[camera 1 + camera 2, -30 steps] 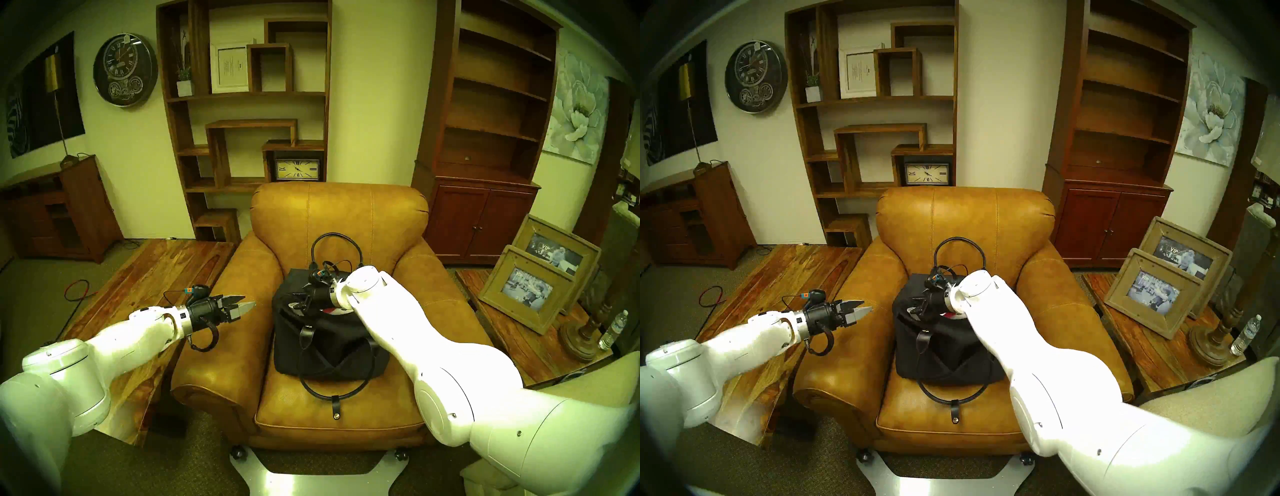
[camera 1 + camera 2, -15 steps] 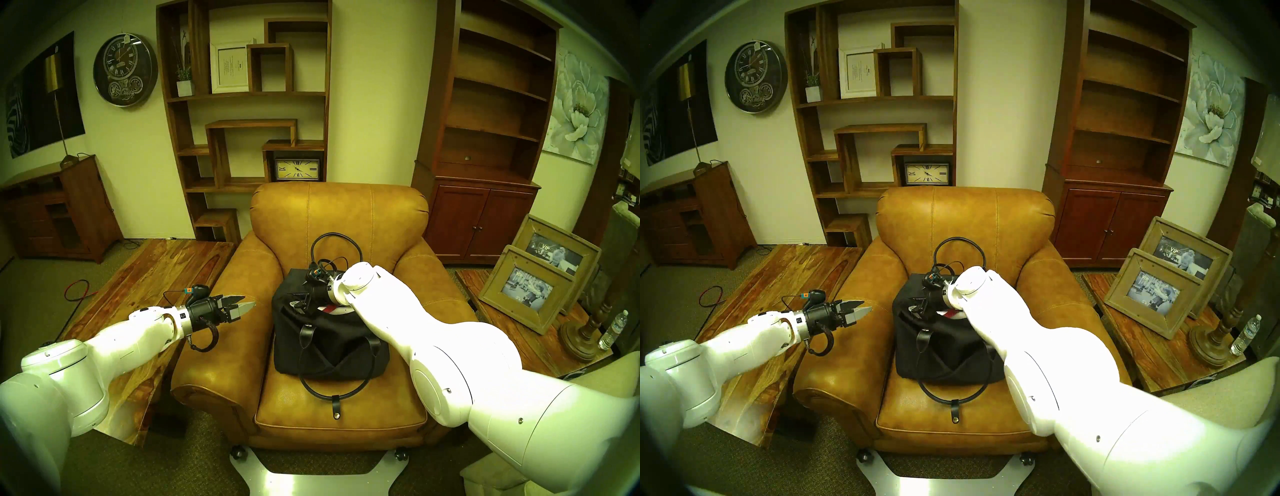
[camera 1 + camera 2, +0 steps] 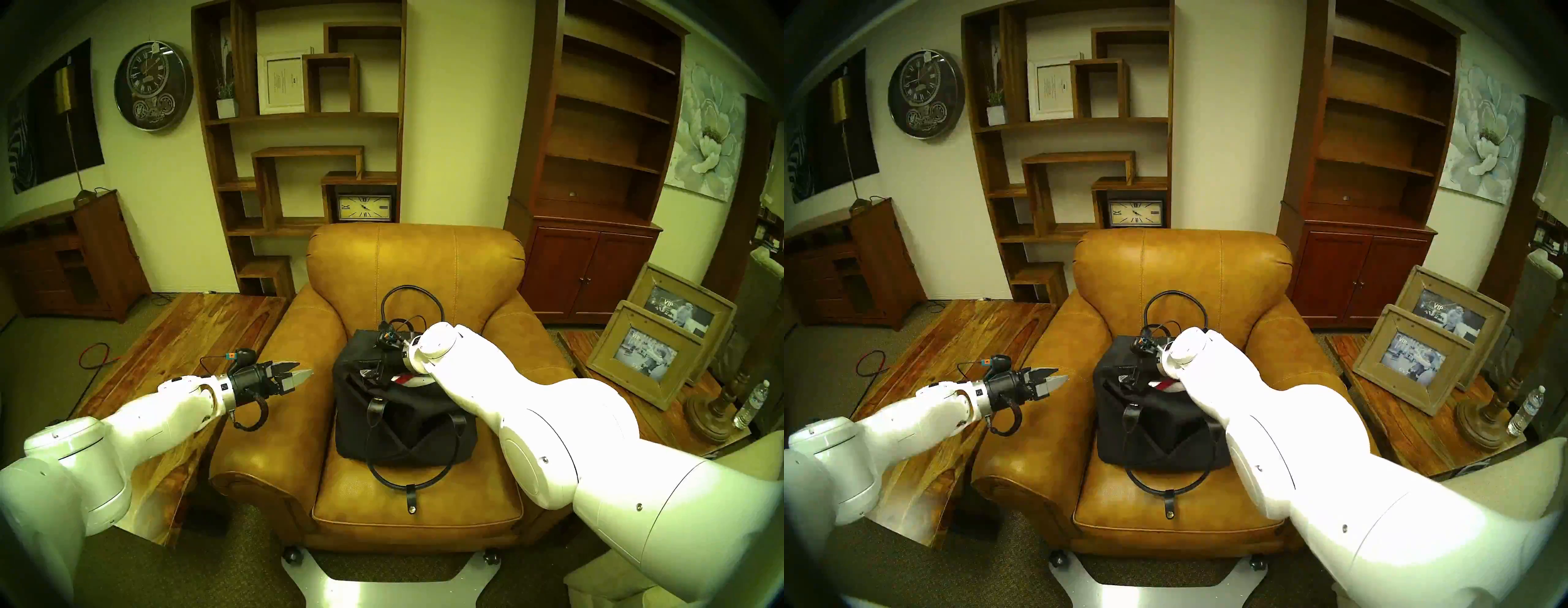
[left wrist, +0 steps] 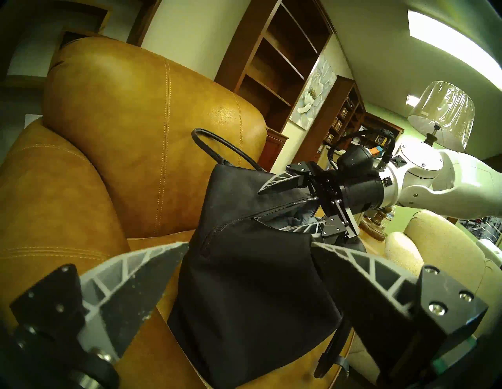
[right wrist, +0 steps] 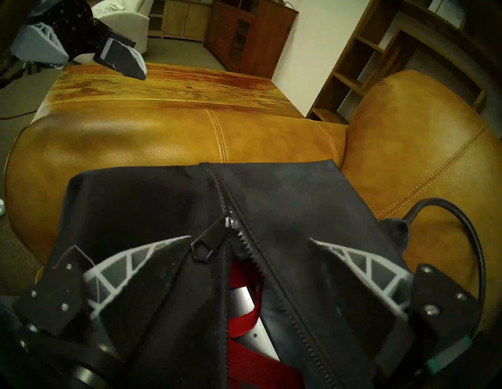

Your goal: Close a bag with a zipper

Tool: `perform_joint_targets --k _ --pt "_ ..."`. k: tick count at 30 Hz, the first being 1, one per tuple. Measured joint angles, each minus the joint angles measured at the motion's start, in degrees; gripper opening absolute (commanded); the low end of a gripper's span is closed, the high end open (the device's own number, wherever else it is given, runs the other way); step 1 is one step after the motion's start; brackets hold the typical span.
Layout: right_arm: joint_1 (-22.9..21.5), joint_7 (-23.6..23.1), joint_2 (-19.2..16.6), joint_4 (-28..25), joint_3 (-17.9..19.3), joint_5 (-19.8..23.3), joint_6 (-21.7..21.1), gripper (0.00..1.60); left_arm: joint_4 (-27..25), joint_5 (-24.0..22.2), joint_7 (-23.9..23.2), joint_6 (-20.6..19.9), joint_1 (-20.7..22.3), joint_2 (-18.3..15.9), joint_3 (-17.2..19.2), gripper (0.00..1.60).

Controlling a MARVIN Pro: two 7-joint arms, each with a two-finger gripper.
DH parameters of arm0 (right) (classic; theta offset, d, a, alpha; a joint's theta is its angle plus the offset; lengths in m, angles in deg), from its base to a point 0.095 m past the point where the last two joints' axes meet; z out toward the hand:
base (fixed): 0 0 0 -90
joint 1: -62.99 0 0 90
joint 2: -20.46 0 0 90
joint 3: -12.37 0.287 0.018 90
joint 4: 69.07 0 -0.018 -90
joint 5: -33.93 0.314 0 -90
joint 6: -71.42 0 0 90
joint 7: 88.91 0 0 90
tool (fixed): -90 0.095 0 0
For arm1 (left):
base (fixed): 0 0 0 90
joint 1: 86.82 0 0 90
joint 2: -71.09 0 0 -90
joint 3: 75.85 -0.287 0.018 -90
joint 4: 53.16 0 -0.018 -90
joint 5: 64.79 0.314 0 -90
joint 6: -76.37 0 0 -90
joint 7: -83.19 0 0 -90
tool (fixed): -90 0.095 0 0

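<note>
The right pincer (image 5: 250, 241) is pictured spread wide over the top of the boxy black fabric handbag (image 3: 403, 407), its two ribbed grey fingers (image 5: 152, 252) straddling the line of fine metal zipper teeth (image 5: 217, 184) and nothing held between them; the flat black pull tab (image 5: 207, 241) of the slider lies just beside the finger at the lower left of the wrist view, and contact between the two cannot be told. Ahead of the slider the teeth are seen meshed as far as the bag's far edge, while behind it the opening gapes, with a red webbing strap (image 5: 241, 320) and a pale metal object (image 5: 244, 298) visible inside. The step in hand is judged to be the seizing of the pull tab: it would be done best if the pincer were centred on the tab, closed only on the tab and not on the loose fabric or the strap, and then drawn straight along the line of the teeth toward the open end, with the contents kept clear of the track. The left pincer (image 3: 297, 373) is shown wide and empty, hovering over the armrest of the tan leather armchair (image 3: 263, 424), apart from the bag, which it might well be used to steady. The bag sits on the armchair's seat cushion, one thin black loop handle (image 3: 409, 475) trailing toward the front.
</note>
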Motion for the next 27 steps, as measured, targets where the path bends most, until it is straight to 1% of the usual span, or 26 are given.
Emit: perform_joint_targets --k 5,6,8,9,11,12,13,14,18,19,21,22,24,25,27 --pt "-0.62 0.95 -0.13 1.5 -0.04 -0.57 1.19 1.49 -0.56 -0.03 0.43 0.0 -0.11 -0.24 0.02 1.6" --pt "-0.73 1.16 -0.14 1.78 -0.05 -0.7 1.41 1.39 -0.69 -0.03 0.53 0.0 -0.14 -0.3 0.02 1.6" --pt "-0.94 1.58 -0.13 2.28 -0.07 -0.95 1.81 1.39 -0.92 -0.04 0.7 0.0 -0.2 -0.41 0.03 1.6" --pt "-0.99 1.7 -0.12 2.41 -0.08 -1.02 1.91 1.33 -0.98 -0.04 0.75 0.0 -0.21 -0.44 0.03 1.6" --pt "-1.15 2.15 -0.03 2.86 -0.12 -1.29 2.31 1.33 -1.21 -0.06 0.94 0.0 -0.27 -0.55 0.03 1.6" --pt "-1.21 2.36 0.04 3.05 -0.15 -1.46 2.52 0.91 -1.35 -0.06 1.05 0.0 -0.31 -0.62 0.03 1.6" --pt "-1.25 2.5 0.1 3.15 -0.16 -1.57 2.65 0.91 -1.43 -0.07 1.11 0.0 -0.33 -0.66 0.03 1.6" --pt "-1.27 2.65 0.17 3.26 -0.18 -1.71 2.77 1.05 -1.52 -0.07 1.19 0.0 -0.35 -0.71 0.03 1.6" --pt "-1.31 3.2 0.48 3.56 -0.22 -2.36 3.2 1.07 -1.96 -0.08 1.55 -0.01 -0.47 -0.94 0.03 1.6" --pt "-1.33 3.28 0.54 3.62 -0.22 -2.46 3.25 1.03 -2.06 -0.08 1.62 -0.01 -0.5 -0.98 0.03 1.6" --pt "-1.36 3.4 0.65 3.7 -0.22 -2.57 3.33 1.03 -2.19 -0.09 1.74 -0.01 -0.53 -1.06 0.03 1.6" --pt "-1.38 3.46 0.71 3.75 -0.22 -2.61 3.37 0.92 -2.29 -0.09 1.8 -0.01 -0.55 -1.11 0.03 1.6" --pt "-1.41 3.54 0.81 3.86 -0.22 -2.64 3.45 0.92 -2.43 -0.1 1.92 -0.01 -0.58 -1.19 0.03 1.6" --pt "-1.42 3.57 0.85 3.91 -0.2 -2.65 3.48 0.77 -2.51 -0.1 1.97 -0.01 -0.6 -1.22 0.03 1.6" --pt "-1.44 3.59 0.92 3.99 -0.17 -2.65 3.54 0.77 -2.63 -0.11 2.08 -0.01 -0.63 -1.28 0.03 1.6"
